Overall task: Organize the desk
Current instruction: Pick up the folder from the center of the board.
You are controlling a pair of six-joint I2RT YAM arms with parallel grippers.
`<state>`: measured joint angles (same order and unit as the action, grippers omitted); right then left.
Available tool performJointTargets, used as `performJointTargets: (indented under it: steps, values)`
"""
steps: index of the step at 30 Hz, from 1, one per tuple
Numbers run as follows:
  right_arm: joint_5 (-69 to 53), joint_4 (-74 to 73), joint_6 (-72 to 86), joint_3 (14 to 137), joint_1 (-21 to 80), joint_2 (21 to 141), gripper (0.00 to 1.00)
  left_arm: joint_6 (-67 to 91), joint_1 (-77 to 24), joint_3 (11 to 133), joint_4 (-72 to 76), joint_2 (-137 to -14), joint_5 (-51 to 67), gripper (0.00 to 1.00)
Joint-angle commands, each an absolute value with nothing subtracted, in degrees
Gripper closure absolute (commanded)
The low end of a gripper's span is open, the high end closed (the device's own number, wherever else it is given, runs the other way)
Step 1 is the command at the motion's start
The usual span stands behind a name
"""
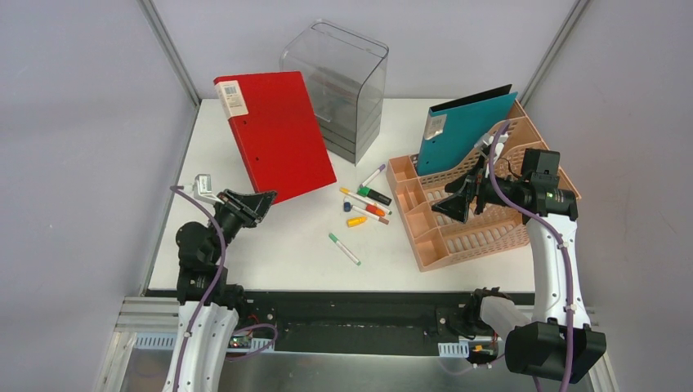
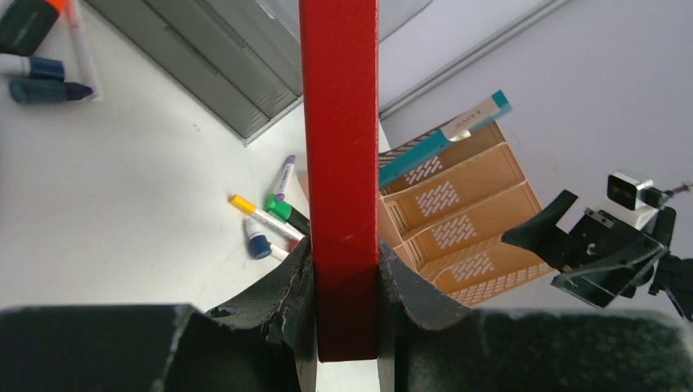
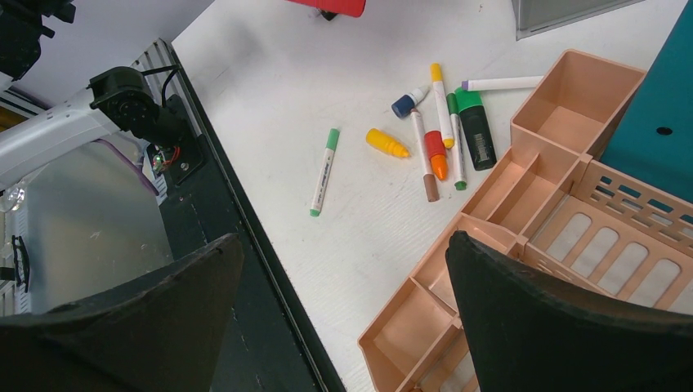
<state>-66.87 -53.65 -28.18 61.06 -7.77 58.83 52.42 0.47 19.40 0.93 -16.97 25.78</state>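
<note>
On the white desk (image 1: 278,261), my left gripper (image 1: 260,200) is shut on the lower corner of a red binder (image 1: 274,135), which it holds tilted above the left side. In the left wrist view both fingers press the sides of the binder's spine (image 2: 339,163). My right gripper (image 1: 452,204) hangs open and empty over the front of the peach file rack (image 1: 458,245). In the right wrist view its jaws stand wide apart, with the rack's small compartments (image 3: 523,188) and the desk's front edge below them.
A teal folder (image 1: 462,131) stands in the rack's back slot. A clear grey drawer box (image 1: 343,82) sits at the back centre. Several markers (image 1: 365,204) lie loose mid-desk, and one green-capped marker (image 1: 344,249) lies nearer the front. Grey walls surround the desk.
</note>
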Motion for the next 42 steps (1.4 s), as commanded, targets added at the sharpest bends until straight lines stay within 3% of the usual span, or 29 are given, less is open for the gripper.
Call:
performJointTargets:
  steps: [1, 7, 15, 23, 32, 42]
  values:
    - [-68.91, -52.32, -29.22, 61.18, -7.82, 58.71, 0.01, 50.45, 0.71, 22.57, 10.10, -16.29, 30.75, 1.00]
    - [-71.39, -50.46, -26.58, 60.16, -7.70, 59.10, 0.01, 57.84, 0.70, 21.42, 16.14, -16.31, 33.03, 1.00]
    - [-79.01, -31.48, -9.12, 53.06, -4.72, 59.80, 0.01, 74.48, 0.71, 16.76, 34.69, -19.38, 34.31, 1.00]
    - [-81.46, -16.59, 1.89, 48.49, -3.42, 58.47, 0.01, 77.62, 0.67, 17.51, 42.75, -22.31, 36.96, 1.00]
    - [-82.70, -13.82, 7.09, 47.97, -1.59, 59.28, 0.01, 79.73, 0.09, 17.24, 53.32, -28.49, 37.00, 1.00]
    - [-81.69, -10.37, 10.26, 47.42, 2.39, 60.11, 0.01, 65.26, -21.30, 19.55, 54.91, -36.94, 28.88, 1.00]
